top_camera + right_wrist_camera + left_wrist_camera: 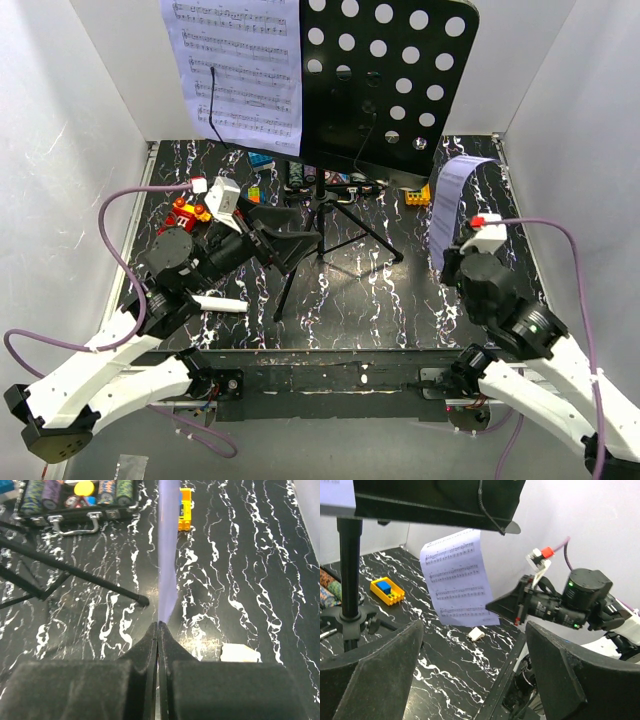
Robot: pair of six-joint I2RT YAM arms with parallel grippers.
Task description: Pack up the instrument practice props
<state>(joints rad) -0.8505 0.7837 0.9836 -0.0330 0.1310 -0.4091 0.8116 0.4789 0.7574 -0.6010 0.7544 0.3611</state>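
sheet-music page (457,580), stave-printed, pinched in right tool (159,628)

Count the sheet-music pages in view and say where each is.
2. The first page rests on the music stand; the second page is pinched in the right gripper, off the stand. Others may lie hidden behind the first.

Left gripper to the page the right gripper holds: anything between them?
Nothing visible does. The left wrist view shows the page unblocked beyond the open left gripper; the stand pole is off to the side.
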